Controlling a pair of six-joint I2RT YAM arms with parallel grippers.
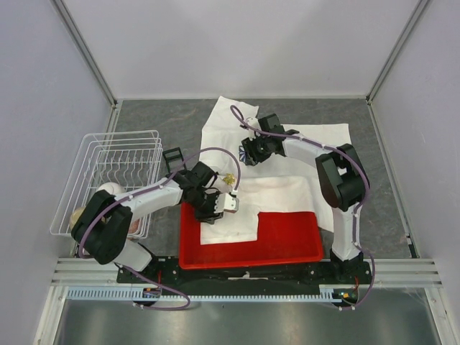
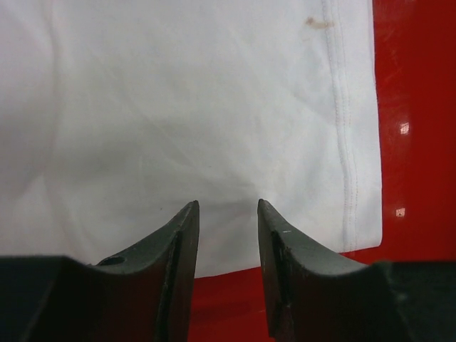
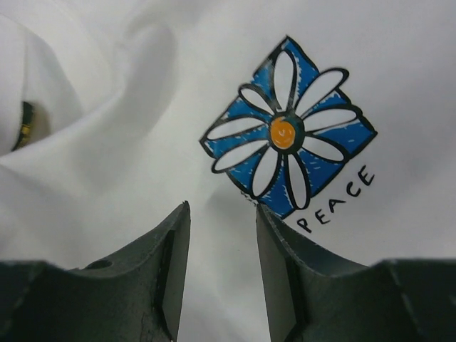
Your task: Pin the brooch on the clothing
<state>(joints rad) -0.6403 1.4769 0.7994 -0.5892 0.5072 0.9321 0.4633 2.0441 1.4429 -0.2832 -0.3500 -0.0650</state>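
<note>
Left gripper [image 2: 226, 206], jaws parted and empty, hangs over the hem of the white T-shirt [image 2: 178, 107] on a red plastic tray [image 1: 287, 244]. The tiny gold metal brooch [image 1: 228, 177] lies on the T-shirt just beyond. Right gripper [image 3: 222, 208], likewise parted, hovers beside the blue square daisy print [image 3: 288, 132].

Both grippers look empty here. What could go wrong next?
The brooch appears to lie unheld on the T-shirt; any tug on the cloth might shift it. The left gripper, open, hovers over the hem by the red tray, away from the brooch, so closing there would probably pinch only fabric.
</note>
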